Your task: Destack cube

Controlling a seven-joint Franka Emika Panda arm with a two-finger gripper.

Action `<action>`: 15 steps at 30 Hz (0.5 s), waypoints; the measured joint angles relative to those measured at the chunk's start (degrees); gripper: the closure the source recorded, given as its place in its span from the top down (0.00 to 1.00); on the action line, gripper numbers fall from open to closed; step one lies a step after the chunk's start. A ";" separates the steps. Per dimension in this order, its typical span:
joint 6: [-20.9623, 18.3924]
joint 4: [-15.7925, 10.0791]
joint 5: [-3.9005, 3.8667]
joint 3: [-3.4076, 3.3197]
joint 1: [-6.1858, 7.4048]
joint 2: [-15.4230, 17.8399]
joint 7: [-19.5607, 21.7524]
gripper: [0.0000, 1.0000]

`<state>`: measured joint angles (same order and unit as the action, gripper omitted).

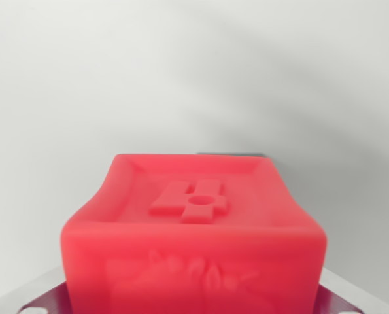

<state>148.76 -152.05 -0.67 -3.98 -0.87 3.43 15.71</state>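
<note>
The red cube (194, 235), raised "4" on top, fills the lower frame close under the camera; gripper fingers show at both lower corners, holding it.

– What does the red cube (194, 222) look made of?
– Soft plastic or rubber, matt with a faint sheen, its raised figure smooth.
– And the gripper (194, 302) parts near its base?
– Smooth whitish plastic, by its look, with dark pads. The white surface (181, 78) behind looks smooth and matt.

A bare test setup — likely a lab bench: a plain white surface (181, 78) fills the wrist view, with a red numbered cube (194, 235) near the camera between the gripper's fingers.
</note>
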 joint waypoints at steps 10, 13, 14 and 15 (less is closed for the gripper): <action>-0.26 1.65 0.20 1.04 1.37 -1.37 2.96 0.00; -0.33 2.23 0.26 1.36 1.78 -1.89 3.86 0.00; -0.35 2.38 0.27 1.45 1.91 -2.04 4.17 0.00; -0.37 2.55 0.29 1.55 2.05 -2.18 4.47 0.00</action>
<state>148.39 -149.50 -0.38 -2.43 1.19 1.25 20.18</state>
